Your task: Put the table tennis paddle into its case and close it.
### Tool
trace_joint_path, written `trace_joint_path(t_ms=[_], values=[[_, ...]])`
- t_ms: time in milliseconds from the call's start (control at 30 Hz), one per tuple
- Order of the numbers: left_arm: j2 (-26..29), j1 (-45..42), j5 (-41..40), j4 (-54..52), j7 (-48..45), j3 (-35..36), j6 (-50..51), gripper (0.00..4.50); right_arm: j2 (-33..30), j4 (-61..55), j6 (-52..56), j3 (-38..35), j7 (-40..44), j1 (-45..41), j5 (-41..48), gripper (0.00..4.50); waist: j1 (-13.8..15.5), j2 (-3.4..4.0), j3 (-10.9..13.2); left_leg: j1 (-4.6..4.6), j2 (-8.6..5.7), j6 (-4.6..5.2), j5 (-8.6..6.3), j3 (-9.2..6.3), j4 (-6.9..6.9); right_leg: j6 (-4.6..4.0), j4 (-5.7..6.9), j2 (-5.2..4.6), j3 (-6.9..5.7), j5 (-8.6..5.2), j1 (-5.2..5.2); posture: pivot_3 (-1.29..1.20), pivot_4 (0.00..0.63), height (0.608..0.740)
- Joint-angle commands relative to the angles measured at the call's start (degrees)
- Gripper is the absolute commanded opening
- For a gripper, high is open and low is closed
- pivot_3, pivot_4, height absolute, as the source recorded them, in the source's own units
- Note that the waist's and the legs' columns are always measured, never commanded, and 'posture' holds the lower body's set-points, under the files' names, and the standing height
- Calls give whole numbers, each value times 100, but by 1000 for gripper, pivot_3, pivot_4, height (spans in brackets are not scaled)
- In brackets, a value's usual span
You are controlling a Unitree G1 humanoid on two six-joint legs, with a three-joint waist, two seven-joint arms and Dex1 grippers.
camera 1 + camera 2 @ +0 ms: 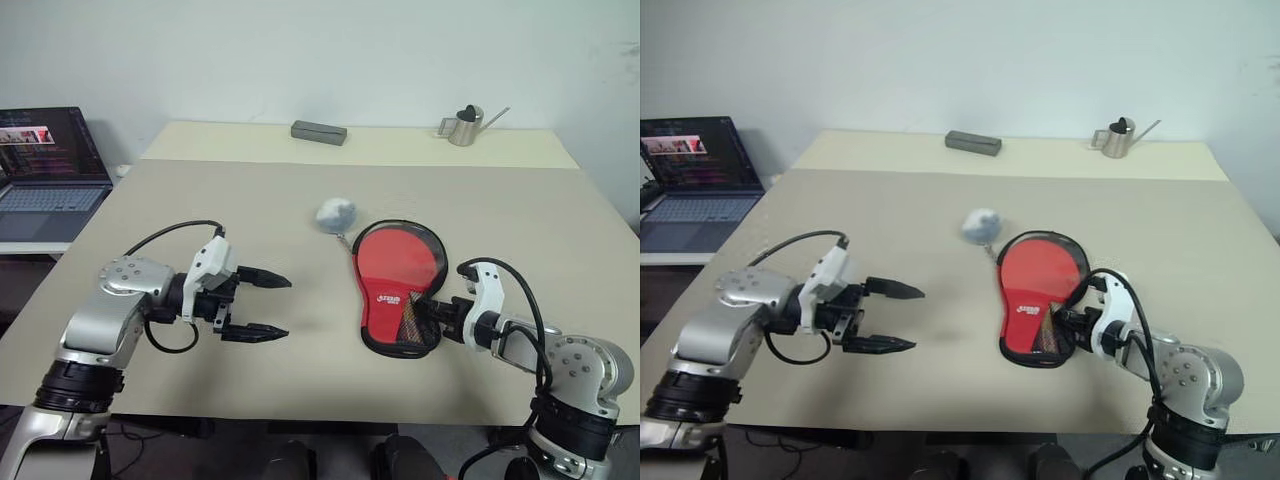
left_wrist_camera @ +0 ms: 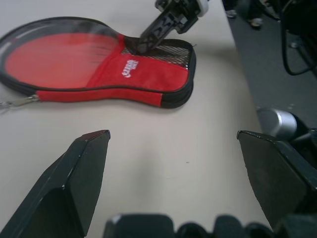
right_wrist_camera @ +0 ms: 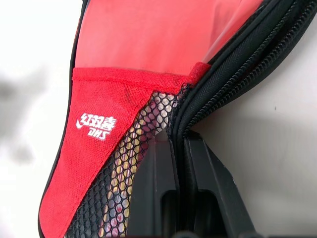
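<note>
The case (image 1: 398,285) lies flat toward the right side of the desk (image 1: 200,200), its round end pointing at the far edge and its narrow mesh end toward the near edge. The red round face of the table tennis paddle (image 2: 59,59) shows through the clear front panel, so the paddle looks to be already inside. The right claw (image 3: 179,148) is pinched narrow on the black zipped rim at the case's handle end, with the mesh panel just beside its fingers. The left claw (image 1: 255,305) hangs wide apart and empty over bare desk, well to the left of the case.

The step in hand seems to be shifting the case over the desk by its rim. To do it well, the right claw should keep its pinch on the rim and pull along the desk, not upward, so the soft pouch does not lift or fold. The idle left claw could stay clear to let the case slide. Whether the zip is fully shut cannot be told from here.

The desk is a plain beige top, smooth and likely slippery. A small grey-white ball (image 1: 336,213) sits just beyond the case's round end, apparently on its chain. Near the far edge lie a grey block (image 1: 319,132) and a small metal watering can (image 1: 467,125). A laptop (image 1: 45,170) stands open on a side table to the left, against a pale wall.
</note>
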Motion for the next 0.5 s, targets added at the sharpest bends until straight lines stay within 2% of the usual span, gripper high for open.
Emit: trace_joint_path(t_ms=[33, 500], values=[[84, 118, -184, -374, -201, -4, 28, 4500, -183, -202, 264, 36, -76, 457, 348, 57, 2, 0, 0, 0, 0, 0, 0, -1, -1, 0, -1, 0, 0, 0, 0, 0, 150, 740], [124, -113, -448, -717, -378, -336, 381, 4500, -665, -734, 264, -31, -683, 1246, 1910, 57, 12, -1, -2, 1, -1, 0, 0, -16, -2, -5, -6, 0, -11, -7, 12, 0, 150, 740]])
